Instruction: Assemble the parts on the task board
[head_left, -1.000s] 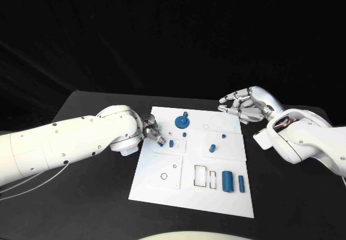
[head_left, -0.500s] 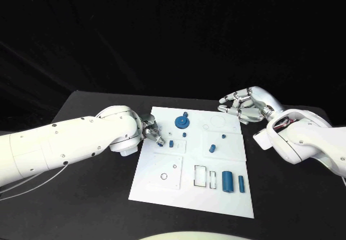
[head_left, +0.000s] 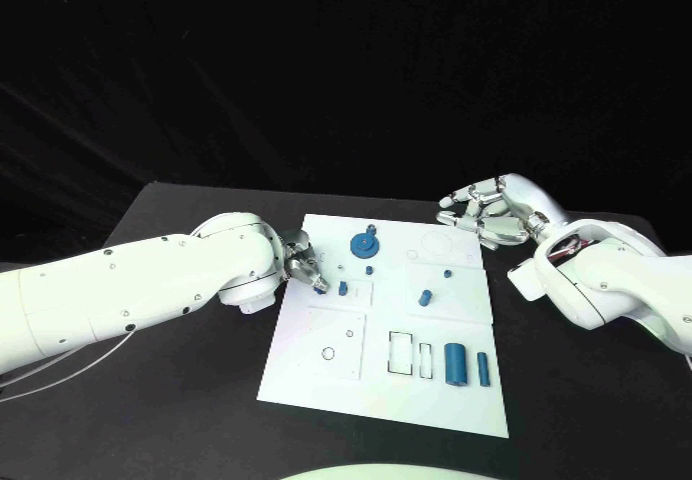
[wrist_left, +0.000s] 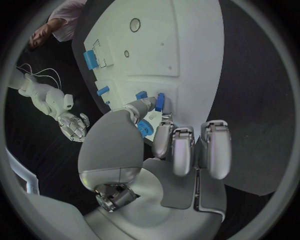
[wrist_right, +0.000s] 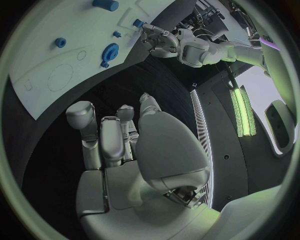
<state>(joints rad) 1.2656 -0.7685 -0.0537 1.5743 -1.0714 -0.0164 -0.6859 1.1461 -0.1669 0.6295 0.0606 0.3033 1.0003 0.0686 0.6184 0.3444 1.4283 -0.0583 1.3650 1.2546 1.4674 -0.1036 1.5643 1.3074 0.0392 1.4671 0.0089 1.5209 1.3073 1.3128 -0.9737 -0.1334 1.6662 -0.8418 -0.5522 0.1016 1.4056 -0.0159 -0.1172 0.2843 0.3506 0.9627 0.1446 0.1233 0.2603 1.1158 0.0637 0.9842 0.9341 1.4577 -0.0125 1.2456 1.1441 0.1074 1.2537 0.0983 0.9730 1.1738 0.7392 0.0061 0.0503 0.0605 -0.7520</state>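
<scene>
The white task board lies mid-table. My left hand is at its left edge and pinches a small blue part between thumb and a finger, just over the board; another small blue piece stands beside it. My right hand hovers over the board's far right corner with loosely bent fingers and nothing in it. A blue gear with a knob, a small peg, a tilted peg and two blue cylinders sit on the board.
Two rectangular outlined slots and a small round hole mark the near half of the board. Bare black table surrounds it. My white forearms lie along both sides.
</scene>
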